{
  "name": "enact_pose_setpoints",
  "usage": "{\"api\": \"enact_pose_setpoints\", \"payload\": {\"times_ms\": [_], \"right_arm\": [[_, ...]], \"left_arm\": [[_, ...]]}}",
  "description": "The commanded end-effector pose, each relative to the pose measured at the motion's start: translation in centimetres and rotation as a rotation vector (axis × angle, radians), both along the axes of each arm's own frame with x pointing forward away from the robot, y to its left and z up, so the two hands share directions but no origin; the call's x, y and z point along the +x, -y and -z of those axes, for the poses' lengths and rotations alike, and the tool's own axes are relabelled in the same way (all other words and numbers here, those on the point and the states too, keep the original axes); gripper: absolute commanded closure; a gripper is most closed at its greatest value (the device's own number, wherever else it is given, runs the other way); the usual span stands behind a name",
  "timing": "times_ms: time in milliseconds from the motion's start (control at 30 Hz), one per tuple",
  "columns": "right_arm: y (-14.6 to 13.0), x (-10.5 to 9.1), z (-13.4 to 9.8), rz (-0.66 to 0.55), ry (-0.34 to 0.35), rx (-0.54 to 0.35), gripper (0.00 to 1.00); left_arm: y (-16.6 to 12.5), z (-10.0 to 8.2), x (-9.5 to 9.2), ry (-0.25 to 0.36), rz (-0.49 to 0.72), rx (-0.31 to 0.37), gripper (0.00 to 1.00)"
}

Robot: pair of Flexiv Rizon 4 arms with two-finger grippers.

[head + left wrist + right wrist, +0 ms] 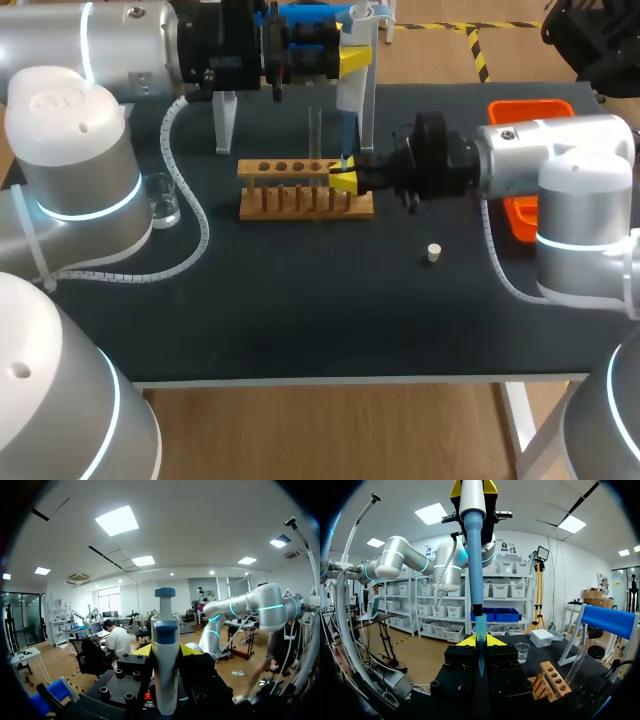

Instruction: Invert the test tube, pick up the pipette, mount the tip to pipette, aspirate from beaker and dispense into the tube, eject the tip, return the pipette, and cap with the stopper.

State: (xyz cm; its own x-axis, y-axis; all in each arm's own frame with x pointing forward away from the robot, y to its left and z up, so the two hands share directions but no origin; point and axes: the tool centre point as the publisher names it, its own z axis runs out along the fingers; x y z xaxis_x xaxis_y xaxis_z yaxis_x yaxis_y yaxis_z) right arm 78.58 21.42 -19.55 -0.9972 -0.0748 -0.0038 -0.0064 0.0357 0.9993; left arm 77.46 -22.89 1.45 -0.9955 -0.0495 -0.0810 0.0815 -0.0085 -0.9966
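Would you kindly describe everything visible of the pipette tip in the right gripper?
The pipette tip is a slim, translucent blue plastic cone, upright with its point down. The right gripper is shut on it between the yellow fingertips. The pipette appears to meet its open upper end from above.

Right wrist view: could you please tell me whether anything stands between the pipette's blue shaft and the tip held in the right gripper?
Nothing visible does. The shaft of the white and blue pipette ends right at the open mouth of the translucent blue plastic tip, which stands upright in the right gripper.
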Motion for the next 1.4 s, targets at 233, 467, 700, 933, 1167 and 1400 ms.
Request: {"api": "enact_pose_setpoints", "payload": {"times_ms": [233, 467, 700, 933, 1167, 1400], "right_arm": [[0.24, -0.32, -0.12, 0.007, 0.000, 0.001, 1.00], [0.38, -0.35, -0.15, 0.009, 0.001, 0.002, 1.00], [0.49, -0.47, -0.03, 0.009, -0.001, 0.001, 1.00], [0.55, -0.64, -0.07, 0.008, 0.000, 0.001, 1.00], [0.33, -0.66, -0.16, 0.005, 0.001, -0.001, 1.00], [0.15, -0.49, -0.13, 0.006, 0.000, -0.004, 1.00]], "left_arm": [[-0.14, 0.13, -0.01, 0.001, 0.002, -0.002, 1.00], [-0.14, 0.13, -0.01, 0.001, 0.002, -0.002, 1.00], [-0.14, 0.13, -0.01, 0.001, 0.002, -0.002, 1.00], [-0.14, 0.13, -0.01, 0.001, 0.002, -0.002, 1.00], [-0.14, 0.13, -0.01, 0.001, 0.002, -0.002, 1.00], [-0.14, 0.13, -0.01, 0.001, 0.002, -0.002, 1.00]]}}
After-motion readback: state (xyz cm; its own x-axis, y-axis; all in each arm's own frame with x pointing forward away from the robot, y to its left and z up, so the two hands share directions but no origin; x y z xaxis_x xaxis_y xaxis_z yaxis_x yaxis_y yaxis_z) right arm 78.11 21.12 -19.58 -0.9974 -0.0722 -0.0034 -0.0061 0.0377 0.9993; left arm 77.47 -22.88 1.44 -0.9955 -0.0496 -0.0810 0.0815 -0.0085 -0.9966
